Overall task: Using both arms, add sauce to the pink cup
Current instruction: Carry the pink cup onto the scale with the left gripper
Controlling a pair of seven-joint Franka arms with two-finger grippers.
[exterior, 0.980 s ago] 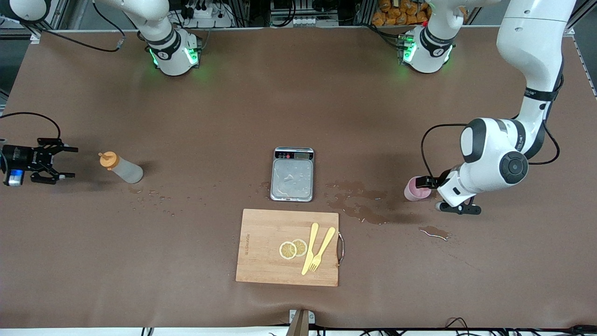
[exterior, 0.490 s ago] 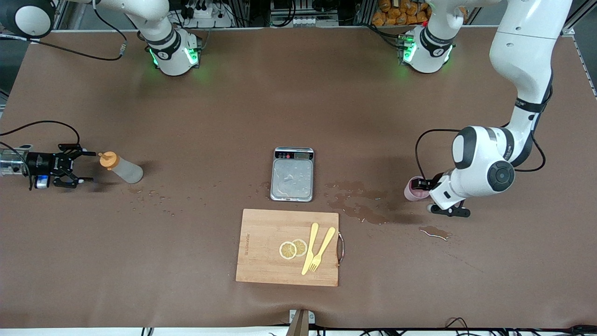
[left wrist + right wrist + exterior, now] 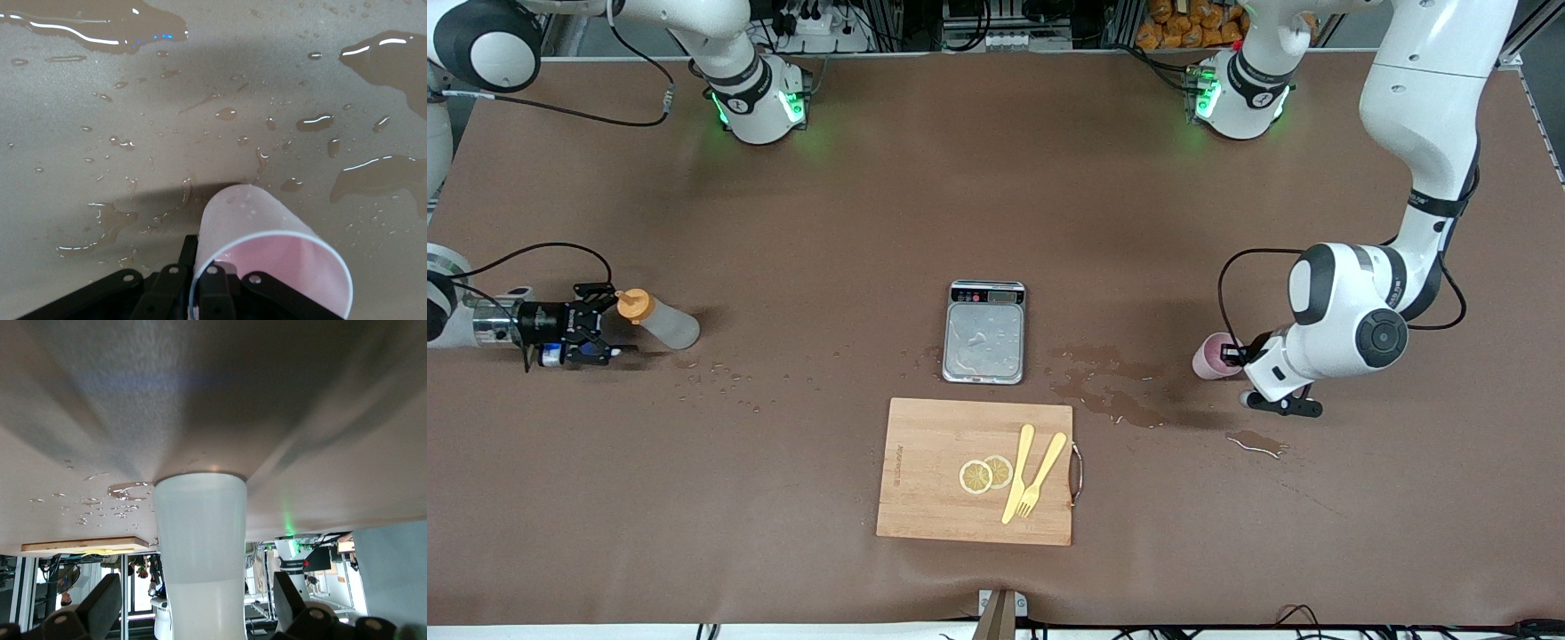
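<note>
Table cover (image 3: 871, 222): matt brown, faintly grained, with glossy wet puddles (image 3: 1112, 396) and droplets. Cup (image 3: 1213, 357): smooth pale-pink plastic, thin-walled, beaded with drops. Bottle (image 3: 660, 322): translucent whitish plastic, frosted; orange cap. Scale (image 3: 984, 332): brushed metal tray, wet and shiny. Board (image 3: 975, 469): pale wood, matt, with a metal handle. Fork (image 3: 1040, 476): matt yellow plastic. Arms (image 3: 1423, 107): glossy white shells, dark joints.

The left pincer (image 3: 210, 283) grips the pink cup (image 3: 267, 257) at its rim (puddles (image 3: 380, 177) dot the table (image 3: 100, 167)).
</note>
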